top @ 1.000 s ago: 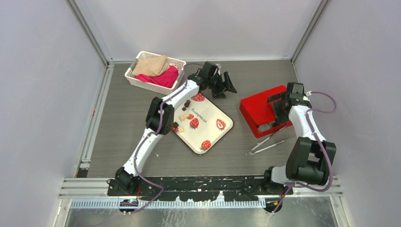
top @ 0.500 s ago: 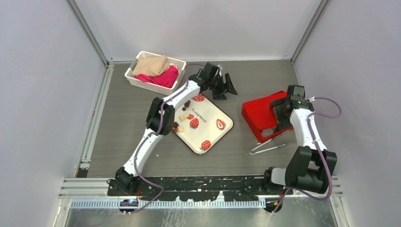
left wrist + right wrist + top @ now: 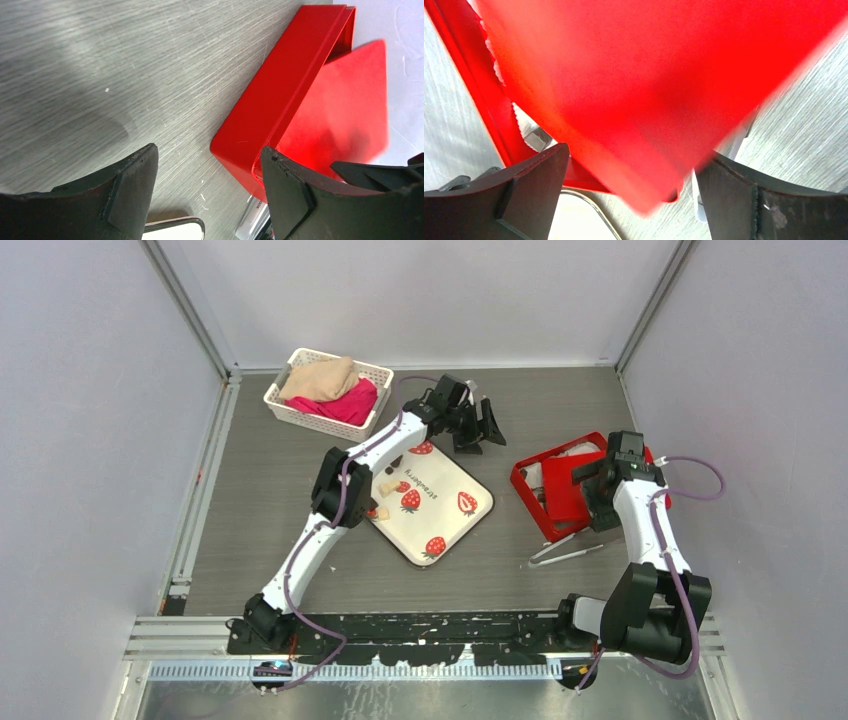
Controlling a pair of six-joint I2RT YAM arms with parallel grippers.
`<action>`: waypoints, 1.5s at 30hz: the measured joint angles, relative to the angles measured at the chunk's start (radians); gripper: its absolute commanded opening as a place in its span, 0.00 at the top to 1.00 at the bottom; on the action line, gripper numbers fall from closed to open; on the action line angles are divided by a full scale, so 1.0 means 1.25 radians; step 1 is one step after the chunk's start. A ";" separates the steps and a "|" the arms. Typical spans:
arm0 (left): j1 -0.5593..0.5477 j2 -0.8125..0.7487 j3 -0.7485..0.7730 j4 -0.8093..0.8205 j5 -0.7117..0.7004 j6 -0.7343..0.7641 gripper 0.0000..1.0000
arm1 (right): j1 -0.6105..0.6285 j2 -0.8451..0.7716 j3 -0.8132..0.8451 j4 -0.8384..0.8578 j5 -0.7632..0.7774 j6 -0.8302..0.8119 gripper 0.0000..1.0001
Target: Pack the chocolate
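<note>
Two arms are seen on the grey worktop (image 3: 280, 500). The left tool (image 3: 478, 428), at upper centre, is spread with nothing between its fingers. The right tool (image 3: 598, 495), at centre right, is spread wide, with the one blurred red lid (image 3: 649, 90) between its fingers, above the one red box (image 3: 533, 502). White paper is seen inside that box. The chocolate (image 3: 396, 458) is found on the left part of the one strawberry-printed tray (image 3: 450, 515), beside the left arm. About three dark lumps are made out, too small for a sure count. One pair of tongs (image 3: 565, 547) is laid just below the box. One white basket (image 3: 300, 415), upper left, is filled with two cloths, beige and pink.
</note>
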 measured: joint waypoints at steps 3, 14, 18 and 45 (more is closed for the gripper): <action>-0.009 0.000 0.000 0.000 0.000 0.001 0.25 | 0.000 0.000 -0.006 -0.003 -0.012 -0.029 0.00; -0.025 -0.013 -0.003 -0.001 0.000 0.001 0.25 | 0.000 -0.063 -0.040 -0.011 -0.065 -0.091 0.00; -0.028 -0.031 -0.003 -0.001 0.000 0.002 0.25 | 0.000 -0.068 -0.040 -0.012 -0.082 -0.114 0.00; 0.000 -0.345 -0.261 -0.107 -0.071 0.146 0.31 | 0.277 0.144 0.182 -0.007 -0.191 -0.386 0.26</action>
